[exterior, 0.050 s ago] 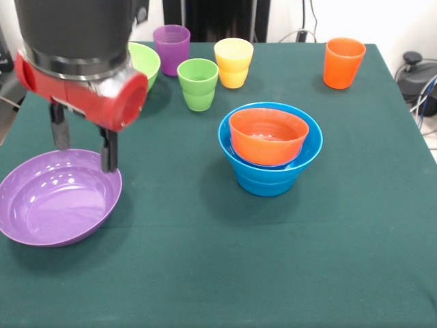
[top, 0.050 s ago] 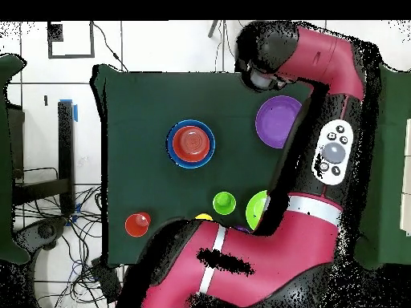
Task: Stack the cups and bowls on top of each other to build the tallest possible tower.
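Gripper (exterior, 0.050 s ago: pixel 83 145) high over the large purple bowl's (exterior, 0.050 s ago: pixel 58 198) near side, fingers apart.

Both fingers hang well above the rim; neither touches it. In the front view, the orange bowl (exterior, 0.050 s ago: pixel 268 135) nested in blue bowls (exterior, 0.050 s ago: pixel 270 158) lies at 3 o'clock from the gripper. Green cup (exterior, 0.050 s ago: pixel 198 83), yellow cup (exterior, 0.050 s ago: pixel 233 61), purple cup (exterior, 0.050 s ago: pixel 171 48) and lime bowl (exterior, 0.050 s ago: pixel 145 63) stand toward 1 o'clock, orange cup (exterior, 0.050 s ago: pixel 343 62) farthest at 2 o'clock.

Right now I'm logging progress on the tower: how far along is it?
Barely begun. Done: the orange bowl sits nested in the blue bowl. In hand: the open pincer hangs high above the purple bowl. Left: the lime green bowl and the purple, green, yellow and orange cups stand apart.
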